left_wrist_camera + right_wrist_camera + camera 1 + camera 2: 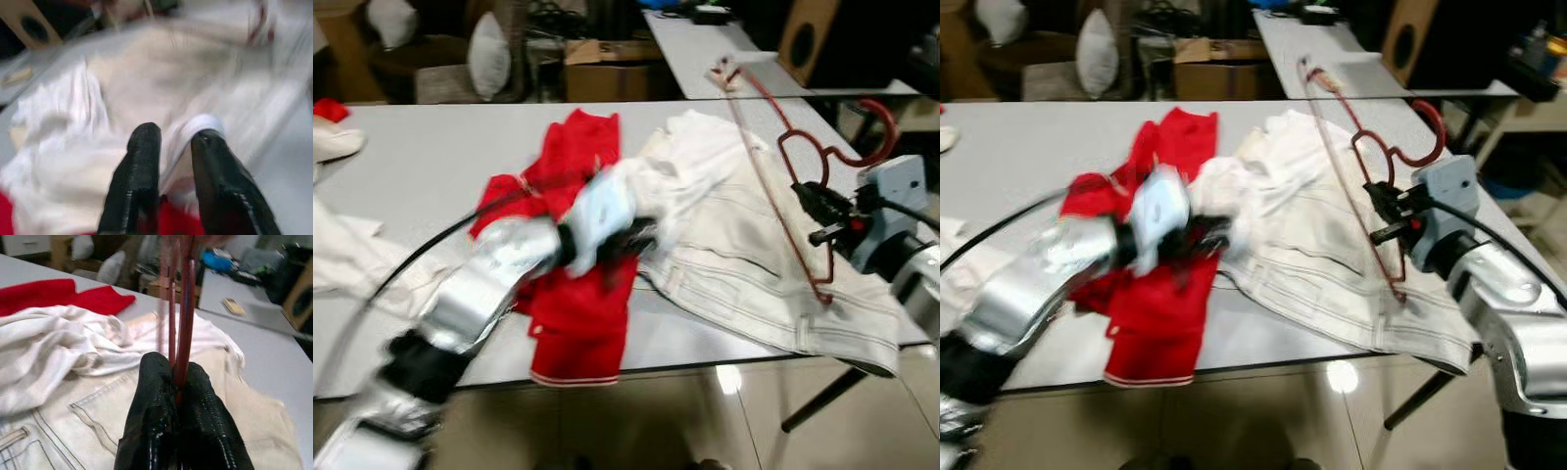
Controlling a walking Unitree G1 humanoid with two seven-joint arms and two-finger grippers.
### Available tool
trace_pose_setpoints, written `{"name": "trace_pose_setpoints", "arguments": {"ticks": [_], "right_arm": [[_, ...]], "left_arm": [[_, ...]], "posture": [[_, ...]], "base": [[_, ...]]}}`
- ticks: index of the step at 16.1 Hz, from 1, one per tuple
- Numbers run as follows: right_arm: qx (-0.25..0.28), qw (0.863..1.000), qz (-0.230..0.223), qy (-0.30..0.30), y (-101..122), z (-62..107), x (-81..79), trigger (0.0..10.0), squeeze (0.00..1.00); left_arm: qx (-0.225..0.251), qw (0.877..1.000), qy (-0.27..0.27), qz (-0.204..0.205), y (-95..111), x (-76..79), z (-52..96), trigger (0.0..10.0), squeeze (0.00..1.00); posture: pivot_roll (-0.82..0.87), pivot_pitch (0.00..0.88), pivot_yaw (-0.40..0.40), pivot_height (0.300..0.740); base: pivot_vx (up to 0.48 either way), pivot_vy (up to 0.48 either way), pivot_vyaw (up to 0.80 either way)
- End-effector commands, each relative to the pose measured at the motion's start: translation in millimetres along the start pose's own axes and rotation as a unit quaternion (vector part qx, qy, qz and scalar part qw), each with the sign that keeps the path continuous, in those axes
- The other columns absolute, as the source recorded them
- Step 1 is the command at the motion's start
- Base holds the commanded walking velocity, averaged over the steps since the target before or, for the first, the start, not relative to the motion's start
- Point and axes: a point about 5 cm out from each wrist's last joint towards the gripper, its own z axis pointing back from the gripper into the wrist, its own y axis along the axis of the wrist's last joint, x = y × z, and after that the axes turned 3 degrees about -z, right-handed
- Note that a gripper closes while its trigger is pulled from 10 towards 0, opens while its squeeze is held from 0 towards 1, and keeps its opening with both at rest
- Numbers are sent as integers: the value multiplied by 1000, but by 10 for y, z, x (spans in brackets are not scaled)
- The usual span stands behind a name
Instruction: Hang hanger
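The red hanger is pinched in the right gripper, held up over the cream jeans. The left gripper, jaws spread, grabs white cloth on the desk.

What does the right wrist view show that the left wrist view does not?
Right wrist view: the right hand shut on the red hanger, cream jeans below it, the red garment lying flat farther back.

Left wrist view: the left hand with its fingers apart around a fold of the white garment, blurred.

Both: white and cream clothing on the grey table, with red cloth at one edge.
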Motion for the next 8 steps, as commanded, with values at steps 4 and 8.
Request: {"name": "trace_pose_setpoints", "arguments": {"ticks": [4, 8], "right_arm": [[-13, 999, -51, -2, -92, -36, -232, 10000, 0], [-13, 997, -75, -7, -137, 9, -357, 10000, 0]], "left_arm": [[-67, 994, -87, -9, -123, 179, 385, 10000, 1000], [-32, 994, -25, 100, -194, 138, 830, 10000, 1000]], "posture": [[-87, 0, 26, 740], [-88, 0, 38, 740]], "base": [[0, 0, 0], [0, 0, 0]]}}
